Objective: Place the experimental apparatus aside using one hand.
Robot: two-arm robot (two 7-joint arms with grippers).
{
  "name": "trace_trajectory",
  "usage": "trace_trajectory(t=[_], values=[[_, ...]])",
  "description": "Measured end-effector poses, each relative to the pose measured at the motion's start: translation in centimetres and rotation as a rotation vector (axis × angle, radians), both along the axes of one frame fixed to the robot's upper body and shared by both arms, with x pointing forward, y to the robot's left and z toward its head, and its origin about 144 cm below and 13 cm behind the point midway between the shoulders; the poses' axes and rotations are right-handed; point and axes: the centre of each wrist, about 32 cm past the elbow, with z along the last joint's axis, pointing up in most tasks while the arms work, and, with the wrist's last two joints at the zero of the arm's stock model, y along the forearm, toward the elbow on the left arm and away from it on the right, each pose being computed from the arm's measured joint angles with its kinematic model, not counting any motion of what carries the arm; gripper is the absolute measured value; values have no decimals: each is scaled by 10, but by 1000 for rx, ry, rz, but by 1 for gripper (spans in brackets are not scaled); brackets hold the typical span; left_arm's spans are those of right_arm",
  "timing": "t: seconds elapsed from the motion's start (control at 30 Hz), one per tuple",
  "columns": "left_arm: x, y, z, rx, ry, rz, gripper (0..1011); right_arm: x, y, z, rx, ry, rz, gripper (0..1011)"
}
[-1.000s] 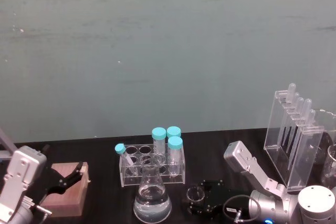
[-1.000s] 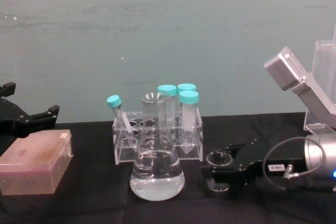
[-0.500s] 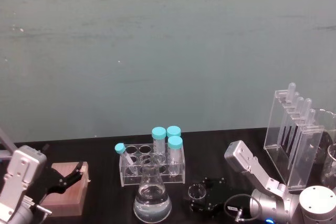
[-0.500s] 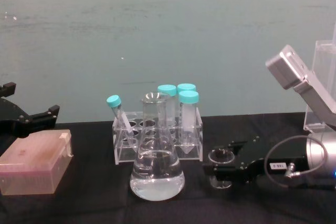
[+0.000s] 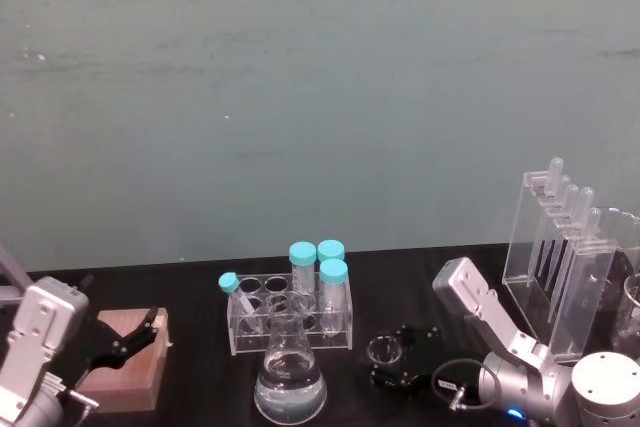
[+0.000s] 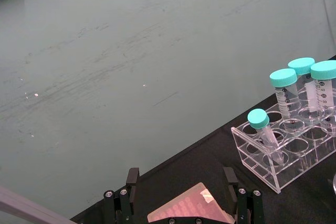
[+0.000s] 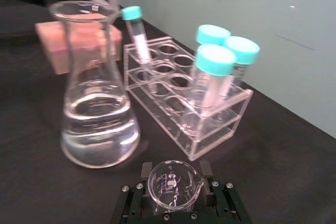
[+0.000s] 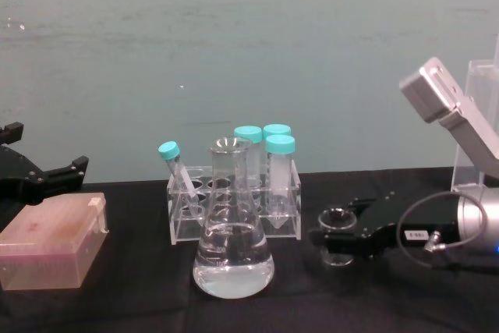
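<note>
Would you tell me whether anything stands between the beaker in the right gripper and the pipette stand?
Nothing visible does. The right gripper holds the small glass beaker in its jaws; only its own arm lies toward the pipette stand. The conical flask stands on the opposite side.

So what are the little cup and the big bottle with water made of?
Beaker: looks like clear, shiny glass. You can see straight through it, and it has white printed marks.
Flask: likely glass too, see-through with bright glints on its walls.
Either could be clear plastic; looks alone can't settle it.
</note>
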Motion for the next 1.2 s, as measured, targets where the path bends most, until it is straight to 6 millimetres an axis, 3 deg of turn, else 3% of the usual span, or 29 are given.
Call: trace_trajectory(t=[1.2], values=[[0, 0, 0, 0, 0, 0, 1000, 11, 11, -1, 29, -42, -318, 539]])
